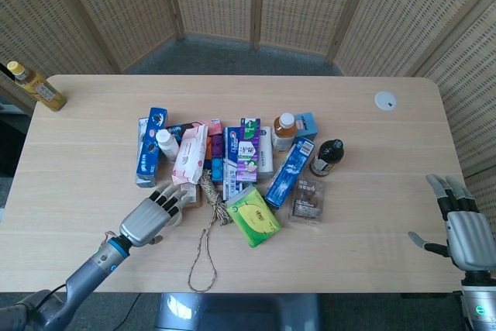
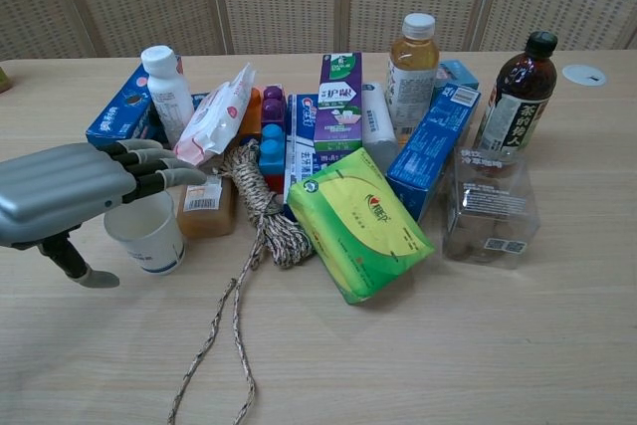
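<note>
My left hand hovers open just over a white paper cup, fingers stretched toward the pile; in the chest view this left hand covers the cup's rim. The head view hides the cup under the hand. Beside the cup lie a brown box and a coil of twine. My right hand stays open at the table's right edge, far from everything.
The pile holds blue toothpaste boxes, a green tissue pack, a pink wipes pack, a white bottle, an orange drink bottle, a dark bottle and a clear box. A bottle stands far left; a white lid far right.
</note>
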### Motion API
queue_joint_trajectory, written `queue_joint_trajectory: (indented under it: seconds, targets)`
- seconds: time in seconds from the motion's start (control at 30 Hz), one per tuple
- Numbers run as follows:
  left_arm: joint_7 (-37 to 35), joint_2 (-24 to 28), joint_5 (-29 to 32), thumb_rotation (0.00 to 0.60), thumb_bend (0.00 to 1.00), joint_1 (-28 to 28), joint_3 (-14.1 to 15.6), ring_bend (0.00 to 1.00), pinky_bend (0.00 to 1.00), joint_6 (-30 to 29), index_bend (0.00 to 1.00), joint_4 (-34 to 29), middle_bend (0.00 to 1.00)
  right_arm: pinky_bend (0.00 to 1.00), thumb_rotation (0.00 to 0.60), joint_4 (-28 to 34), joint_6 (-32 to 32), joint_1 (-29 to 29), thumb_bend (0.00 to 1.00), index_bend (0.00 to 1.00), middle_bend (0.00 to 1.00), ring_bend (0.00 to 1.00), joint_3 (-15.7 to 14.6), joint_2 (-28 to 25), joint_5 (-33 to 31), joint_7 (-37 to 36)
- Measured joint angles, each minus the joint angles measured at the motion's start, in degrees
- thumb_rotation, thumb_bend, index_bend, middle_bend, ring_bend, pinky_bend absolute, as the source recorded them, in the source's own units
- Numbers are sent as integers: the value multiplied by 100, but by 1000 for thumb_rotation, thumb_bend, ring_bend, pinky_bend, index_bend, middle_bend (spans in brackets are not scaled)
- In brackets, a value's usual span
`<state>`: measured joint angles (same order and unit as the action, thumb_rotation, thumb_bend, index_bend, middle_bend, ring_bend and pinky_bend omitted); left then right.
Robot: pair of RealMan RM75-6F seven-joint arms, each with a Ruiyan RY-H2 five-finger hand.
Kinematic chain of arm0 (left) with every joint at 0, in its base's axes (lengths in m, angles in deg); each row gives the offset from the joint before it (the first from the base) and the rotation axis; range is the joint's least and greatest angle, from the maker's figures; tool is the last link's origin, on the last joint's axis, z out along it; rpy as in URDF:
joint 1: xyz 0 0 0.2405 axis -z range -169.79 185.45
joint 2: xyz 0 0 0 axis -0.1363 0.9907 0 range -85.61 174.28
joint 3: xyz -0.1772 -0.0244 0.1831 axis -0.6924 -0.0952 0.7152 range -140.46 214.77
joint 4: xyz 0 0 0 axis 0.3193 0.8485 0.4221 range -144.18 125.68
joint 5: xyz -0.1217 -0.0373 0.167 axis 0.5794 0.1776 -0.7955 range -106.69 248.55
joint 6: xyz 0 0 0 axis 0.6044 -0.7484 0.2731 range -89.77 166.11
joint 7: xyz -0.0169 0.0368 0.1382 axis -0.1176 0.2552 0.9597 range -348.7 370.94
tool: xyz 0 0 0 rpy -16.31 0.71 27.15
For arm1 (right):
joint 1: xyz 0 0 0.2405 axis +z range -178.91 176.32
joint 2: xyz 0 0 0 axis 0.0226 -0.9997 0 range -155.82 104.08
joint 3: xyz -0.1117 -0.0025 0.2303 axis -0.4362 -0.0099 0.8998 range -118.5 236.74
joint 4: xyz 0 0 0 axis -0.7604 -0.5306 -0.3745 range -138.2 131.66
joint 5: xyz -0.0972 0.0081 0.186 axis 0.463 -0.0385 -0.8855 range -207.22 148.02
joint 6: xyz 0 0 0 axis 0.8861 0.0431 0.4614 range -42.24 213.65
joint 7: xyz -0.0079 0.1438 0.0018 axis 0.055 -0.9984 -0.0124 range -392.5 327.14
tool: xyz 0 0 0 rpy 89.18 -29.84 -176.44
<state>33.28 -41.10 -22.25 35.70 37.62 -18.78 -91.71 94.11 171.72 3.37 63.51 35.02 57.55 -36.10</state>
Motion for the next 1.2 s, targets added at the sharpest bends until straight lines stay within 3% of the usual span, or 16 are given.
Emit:
queue_joint_trajectory:
  seconds: [0.13,0.23,0.37,0.5,0.93,1.2]
  targets:
    - [152,-141,178,600,0,46,-9,0,4,88,0,77,0,0,600,-22,-15,5,0,0,0,0,14,-1,-30,-30]
    - [225,-254,237,600,0,65,-7,23,155,83,0,155,14,0,600,-30,-16,4,0,0,0,0,17,1,-34,-41]
    - [223,-392,181,600,0,66,19,193,307,-88,7,304,166,0,600,-33,-19,6,0,0,0,0,17,6,-34,-38]
    - [175,-508,113,600,0,52,52,332,414,-272,86,458,307,0,600,-38,-29,9,0,0,0,0,17,11,-41,-37]
    - [43,-461,41,600,0,44,112,369,451,-563,135,404,357,0,600,-54,-30,10,0,0,0,0,26,24,-57,-29]
    - [202,-375,-35,600,0,38,138,408,459,-725,238,270,446,0,600,-42,-48,13,0,0,0,0,19,22,-59,-39]
